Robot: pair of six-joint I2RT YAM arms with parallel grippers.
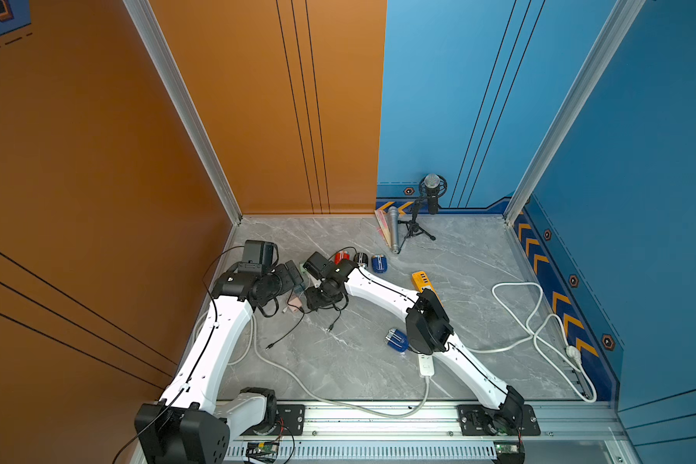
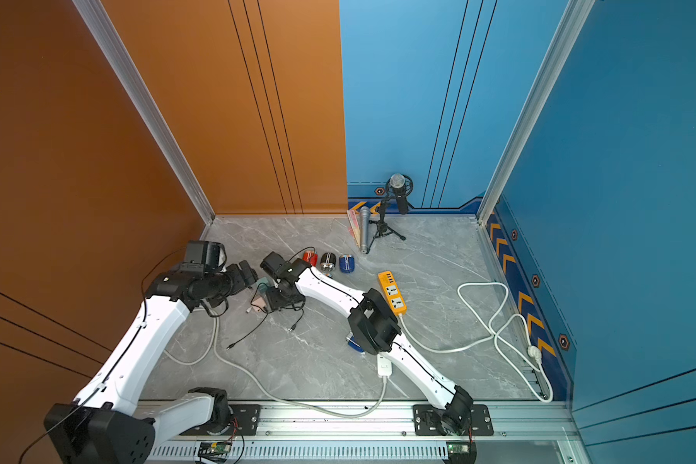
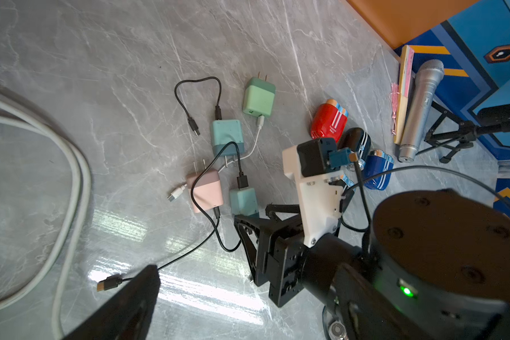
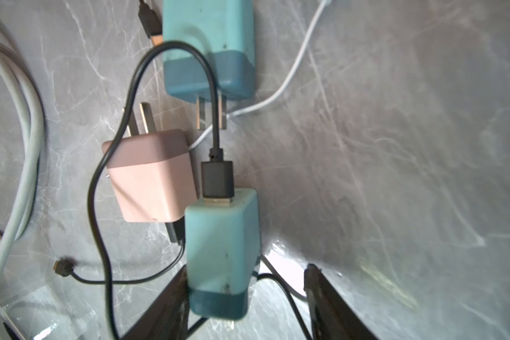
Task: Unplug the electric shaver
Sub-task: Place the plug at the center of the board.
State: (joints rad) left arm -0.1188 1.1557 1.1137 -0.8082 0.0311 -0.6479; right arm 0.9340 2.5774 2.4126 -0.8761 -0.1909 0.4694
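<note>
**Bounds and clearance.** The table (image 1: 338,369) is closed by an orange wall (image 1: 97,160) on the left, a half orange, half blue wall (image 1: 438,100) at the back, a blue wall on the right, and a rail (image 1: 378,428) along the front. Both arms reach into the left rear part, near the orange wall. The middle of the table lies open. The right part carries loops of white cord (image 1: 515,317), an orange strip (image 1: 423,281) and a white strip (image 1: 426,363). Two microphones (image 1: 432,193) are at the back wall.

**Jaws.** The right gripper (image 4: 248,269) has its jaws parted wider than the teal charger (image 4: 221,250) lying between them. One finger (image 4: 171,294) is just beside or touching the charger's side, I cannot tell which. The other finger stands clear. A black cable (image 4: 215,117) is plugged into the charger's far end, and a pink charger (image 4: 150,179) lies just beside it. The left gripper (image 1: 298,276) is spread wide, grips nothing, and is near the same cluster.

**Shavers.** The red shaver (image 1: 341,256), black shaver (image 1: 361,258) and blue shaver (image 1: 379,263) lie in a row just behind the right wrist, outside both jaws. A second blue shaver (image 1: 396,340) lies beside the white strip, well apart from both grippers. I cannot tell which shaver the cable serves.
</note>
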